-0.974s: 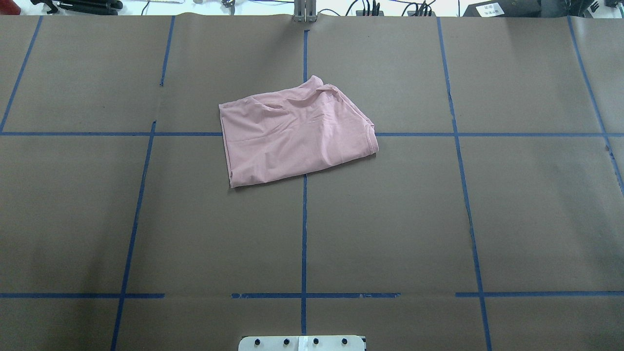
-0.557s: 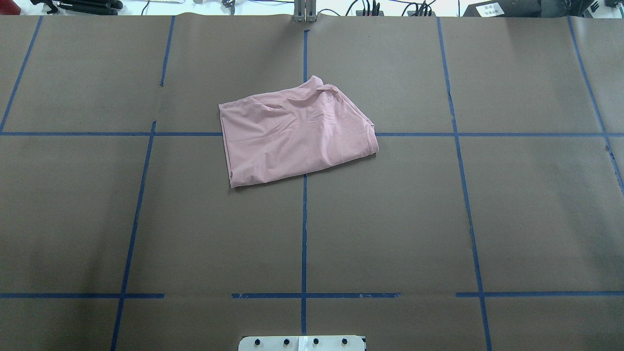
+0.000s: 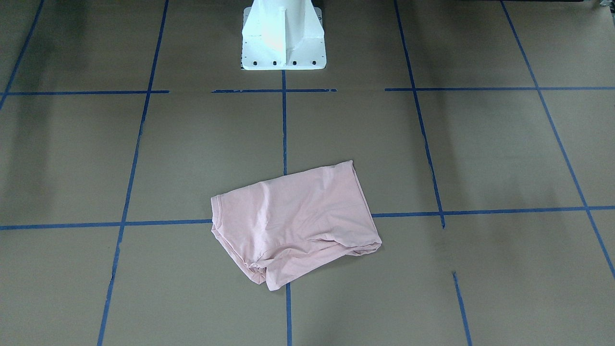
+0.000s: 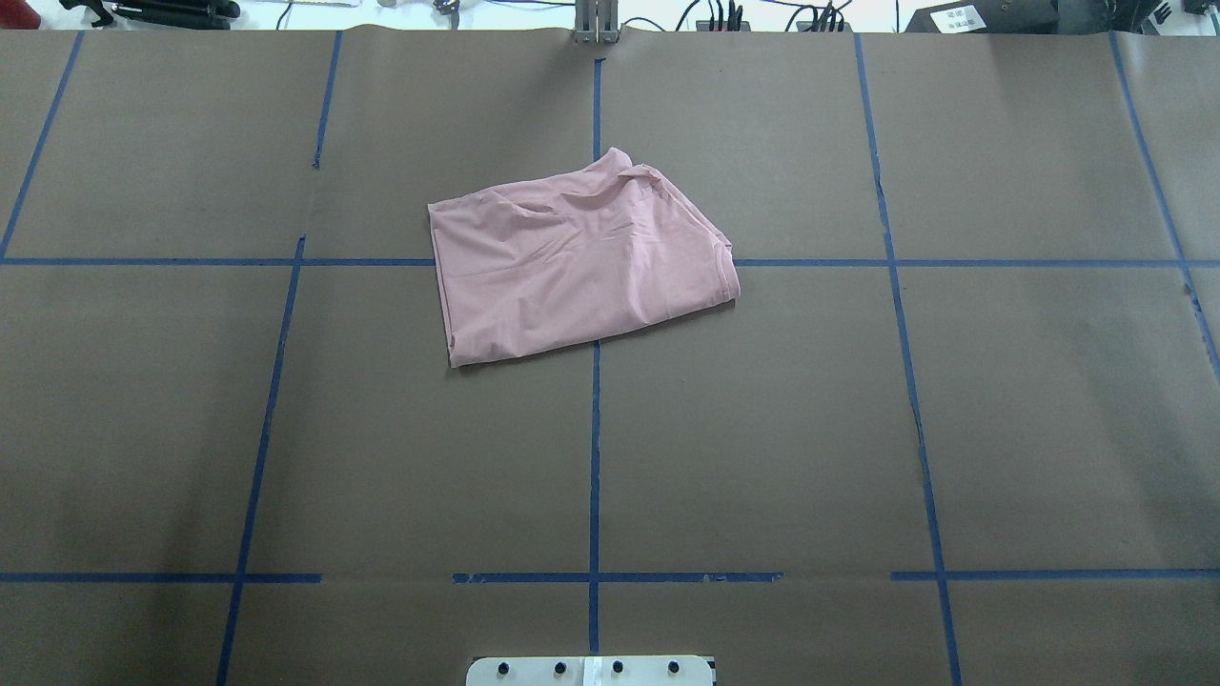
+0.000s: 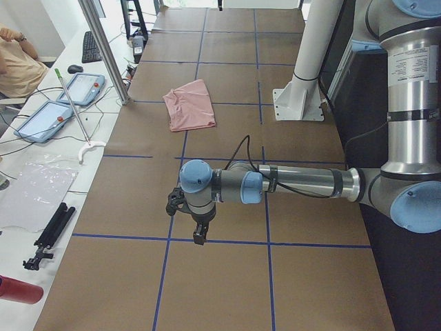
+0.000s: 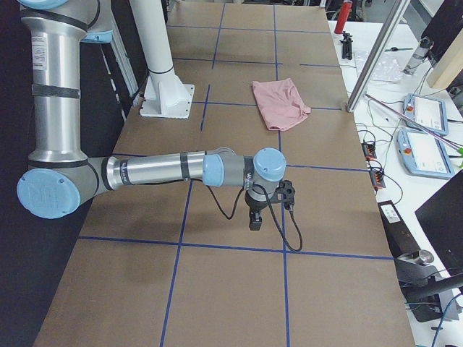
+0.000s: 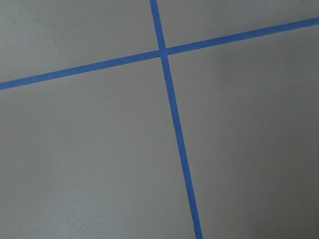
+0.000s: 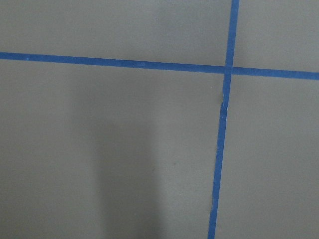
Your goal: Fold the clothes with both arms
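On the table the pink T-shirt lies folded; left gripper and right gripper hang well away, can't tell their jaws.

From here I see a brown paper table cover with blue tape lines crossing beneath the left gripper. A white flared pedestal stands well apart from it. Two blue-edged tablets lie on the white bench beside the table, also far from it.
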Motion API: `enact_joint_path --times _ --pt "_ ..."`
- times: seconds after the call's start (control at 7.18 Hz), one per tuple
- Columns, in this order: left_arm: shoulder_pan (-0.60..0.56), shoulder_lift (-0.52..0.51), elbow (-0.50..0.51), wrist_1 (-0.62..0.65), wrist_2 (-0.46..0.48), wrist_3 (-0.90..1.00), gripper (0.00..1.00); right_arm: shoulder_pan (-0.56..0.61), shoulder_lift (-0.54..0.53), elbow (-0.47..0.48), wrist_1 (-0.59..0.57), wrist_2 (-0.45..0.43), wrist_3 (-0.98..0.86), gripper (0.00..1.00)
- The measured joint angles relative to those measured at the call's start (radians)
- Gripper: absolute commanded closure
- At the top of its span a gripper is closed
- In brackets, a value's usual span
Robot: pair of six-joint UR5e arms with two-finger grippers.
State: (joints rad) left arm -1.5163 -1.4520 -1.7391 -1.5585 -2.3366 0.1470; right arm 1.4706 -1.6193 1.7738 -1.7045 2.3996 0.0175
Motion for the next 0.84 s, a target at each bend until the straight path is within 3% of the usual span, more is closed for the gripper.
enact_joint_path --times 0.28,0.84 --pt "0.001 0.027 -0.054 -0.002 -0.006 0.000 0.00 -0.001 -0.003 0.032 0.000 -0.001 0.035 0.00" --pt "0.004 0.077 -0.131 -0.008 -0.006 0.001 0.00 -0.003 -0.008 -0.005 0.000 -0.002 0.042 0.00"
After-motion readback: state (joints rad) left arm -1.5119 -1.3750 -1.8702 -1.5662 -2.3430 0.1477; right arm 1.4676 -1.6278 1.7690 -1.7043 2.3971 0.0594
